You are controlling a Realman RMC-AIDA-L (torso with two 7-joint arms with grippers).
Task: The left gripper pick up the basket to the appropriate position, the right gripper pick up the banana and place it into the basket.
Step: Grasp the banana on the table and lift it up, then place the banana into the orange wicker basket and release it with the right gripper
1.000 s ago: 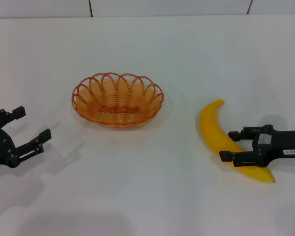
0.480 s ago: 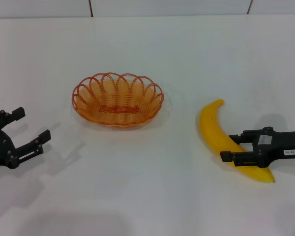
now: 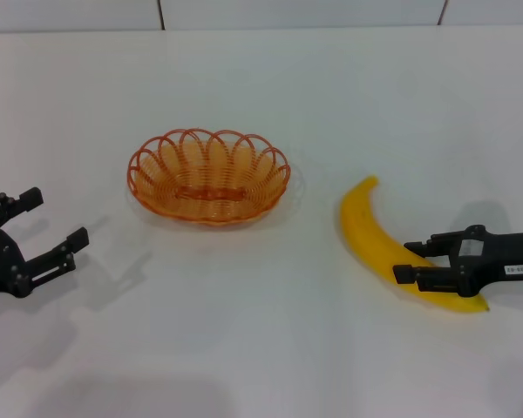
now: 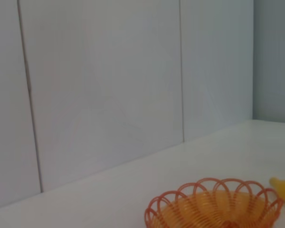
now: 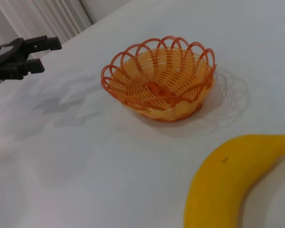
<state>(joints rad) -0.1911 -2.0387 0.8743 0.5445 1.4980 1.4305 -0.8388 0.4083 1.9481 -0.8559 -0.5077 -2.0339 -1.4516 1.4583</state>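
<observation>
the right gripper is pinching the banana on the table; an end-heavy grip risks slipping. the left gripper is hovering spread, well apart from the basket.

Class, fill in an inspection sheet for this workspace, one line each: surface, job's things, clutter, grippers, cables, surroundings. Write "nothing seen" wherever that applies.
Surface: white table, plain and flat.
Job's things: basket, orange wire, upright, nothing in it; banana to its right, lying on the table, apart from the basket.
Clutter: nothing seen.
Grippers: left gripper at the table's left edge, jaws open, holding nothing, well clear of the basket; right gripper reaching in from the right, jaws astride the banana's lower half, one in front of it and one behind; full closure cannot be judged.
Cables: nothing seen.
Surroundings: pale panelled wall behind the table, with thin vertical seams.
</observation>
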